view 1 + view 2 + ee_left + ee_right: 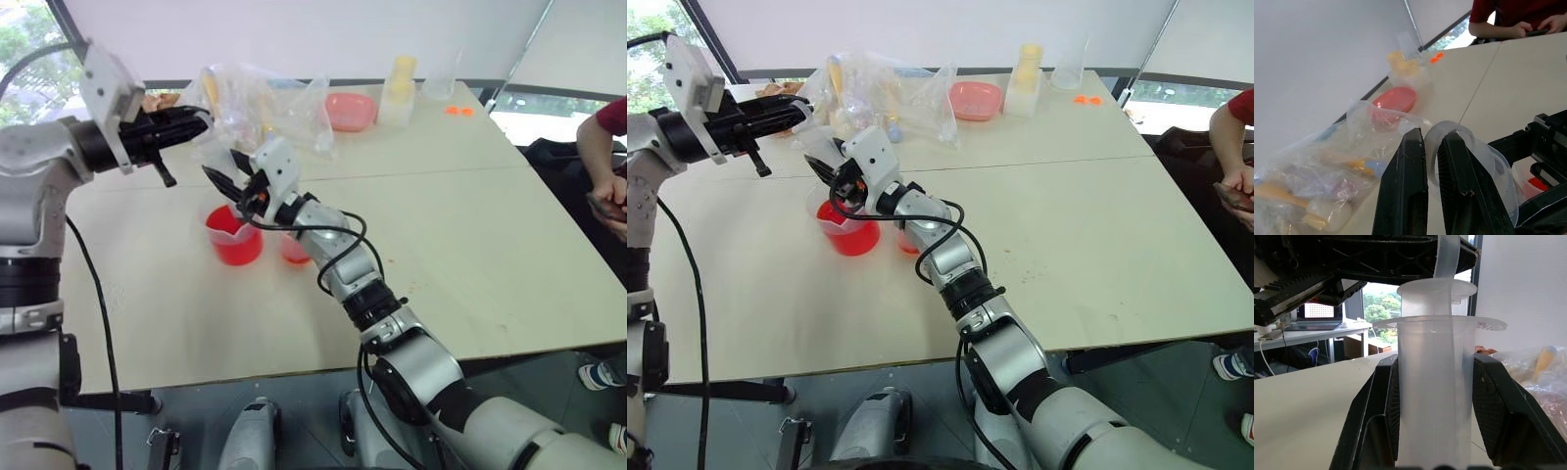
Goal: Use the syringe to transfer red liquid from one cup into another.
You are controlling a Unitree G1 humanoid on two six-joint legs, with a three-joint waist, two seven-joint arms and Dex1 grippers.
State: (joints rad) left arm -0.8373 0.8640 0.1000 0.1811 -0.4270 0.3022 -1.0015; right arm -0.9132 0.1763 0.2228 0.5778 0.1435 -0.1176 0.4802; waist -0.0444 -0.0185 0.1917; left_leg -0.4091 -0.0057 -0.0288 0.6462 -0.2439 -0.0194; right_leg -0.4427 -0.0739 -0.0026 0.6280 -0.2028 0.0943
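Observation:
My right gripper [844, 174] is shut on the barrel of the clear syringe [1434, 396] and holds it upright over the wider spouted cup [235, 241], which holds red liquid [848, 238]. My left gripper [1432, 134] reaches in level from the left. It is shut on the translucent ring of the syringe's plunger [1452, 129] at the top. The smaller narrow cup [294, 251], tinted red low down, stands just right of the wider one, partly behind my right arm. The syringe's tip is hidden.
A crumpled clear plastic bag [263, 102] of small items lies behind the cups. Further back are a pink dish [350, 110], stacked pale yellow containers [400, 86], a clear cup [1069, 70] and orange bits [458, 111]. A seated person [607, 162] is at the table's right edge.

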